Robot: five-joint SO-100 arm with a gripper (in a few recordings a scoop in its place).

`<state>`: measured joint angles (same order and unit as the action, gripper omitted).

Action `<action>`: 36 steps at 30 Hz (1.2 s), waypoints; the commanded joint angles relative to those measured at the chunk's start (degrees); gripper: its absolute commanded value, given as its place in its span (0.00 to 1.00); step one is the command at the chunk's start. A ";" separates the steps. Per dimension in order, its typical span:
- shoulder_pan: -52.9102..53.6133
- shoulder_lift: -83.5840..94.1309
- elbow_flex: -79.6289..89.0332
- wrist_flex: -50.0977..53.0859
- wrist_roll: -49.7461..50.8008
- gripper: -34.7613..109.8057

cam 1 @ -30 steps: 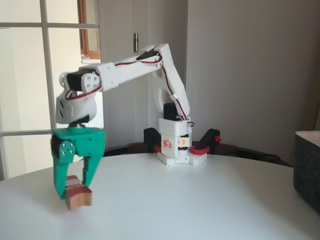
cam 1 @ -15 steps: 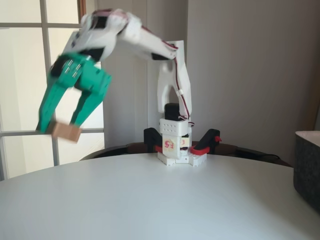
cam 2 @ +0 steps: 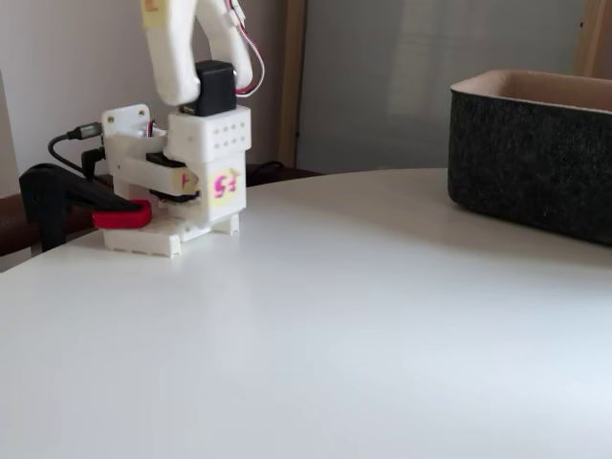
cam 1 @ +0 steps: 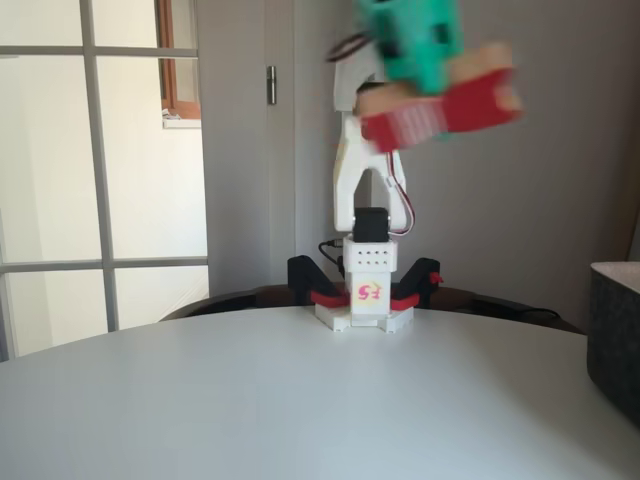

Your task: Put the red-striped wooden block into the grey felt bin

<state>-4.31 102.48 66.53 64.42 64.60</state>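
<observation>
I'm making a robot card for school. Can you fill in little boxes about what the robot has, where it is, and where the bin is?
holding: the green gripper is shut on the wooden block, red side facing the camera
block height: high in the air, above the arm's base
picture: gripper and block are blurred
bin: the grey bin stands on the white table, at the right in both fixed views
inside the bin: cannot tell
block in bin: not yet

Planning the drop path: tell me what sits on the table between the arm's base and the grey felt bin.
Nothing. In a fixed view, the white table is bare between the arm's base and the grey felt bin.
</observation>
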 commanded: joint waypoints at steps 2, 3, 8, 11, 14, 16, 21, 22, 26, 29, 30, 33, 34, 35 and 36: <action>-12.39 1.41 -1.41 -2.90 -4.22 0.25; -15.21 0.44 -1.41 -3.08 -6.15 0.25; -26.89 -6.68 -1.41 -4.75 -16.88 0.24; -31.46 -11.25 -1.41 -5.10 -23.20 0.24; -34.28 -16.17 -1.41 -7.38 -27.51 0.24; -34.89 -19.07 -1.49 -9.14 -29.00 0.25; -34.98 -23.29 -1.41 -10.20 -30.23 0.31; -34.98 -23.38 -1.32 -9.93 -29.97 0.33; -35.95 -22.06 -1.58 -5.98 -29.71 0.39; -36.47 -18.46 -1.58 -2.20 -28.92 0.38; -36.65 -16.70 -1.49 -0.18 -28.92 0.39; -36.74 -10.37 -1.32 7.65 -28.65 0.39; -36.56 -7.91 -1.23 10.63 -28.56 0.39; -36.04 -5.54 -1.14 13.45 -27.95 0.39; -35.24 -3.08 -1.14 16.17 -27.07 0.39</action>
<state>-40.17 89.82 66.36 75.50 35.68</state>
